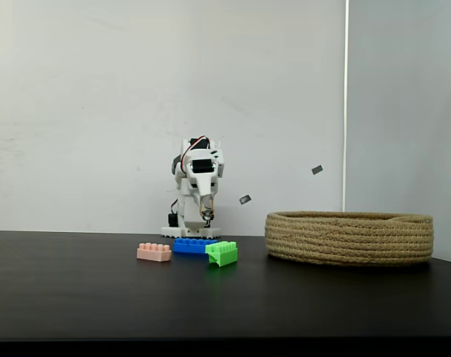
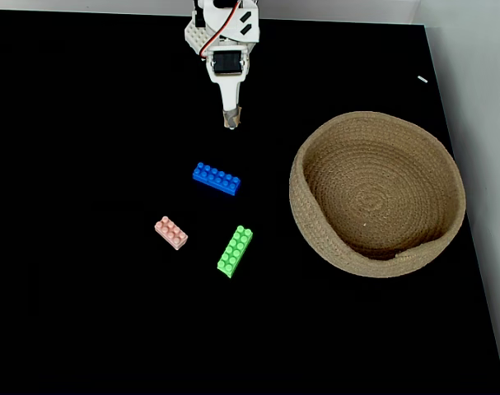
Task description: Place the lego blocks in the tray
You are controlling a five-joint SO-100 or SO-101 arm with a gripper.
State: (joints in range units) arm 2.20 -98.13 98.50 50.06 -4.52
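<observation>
Coiled tan rope basket [image 2: 377,194] is sitting empty on the black worktop [image 2: 85,313], at about 3 o'clock from the bricks as seen from above. Nothing is lying inside it, so by my reading the task is not yet begun: all three bricks are waiting.

Bricks, from above:
- Blue brick [image 2: 217,178] is lying nearest the arm, at 12 o'clock within the cluster.
- Pink brick [image 2: 171,233] is lying at 8 o'clock from the blue one, apart from it.
- Green brick [image 2: 235,251] is lying at 5 o'clock from the blue one, nearest the basket, still well apart from its rim.

From the low side camera the three are overlapping in a row: pink [image 1: 154,252], blue [image 1: 194,245], green [image 1: 222,253], with the basket [image 1: 349,237] off to the right.

The gripper [image 2: 231,122] is hanging at 12 o'clock from the blue brick, clear of it, pointing down, well above the worktop in the side view [image 1: 206,216]. The jaws are looking pressed together, holding nothing and touching nothing.
</observation>
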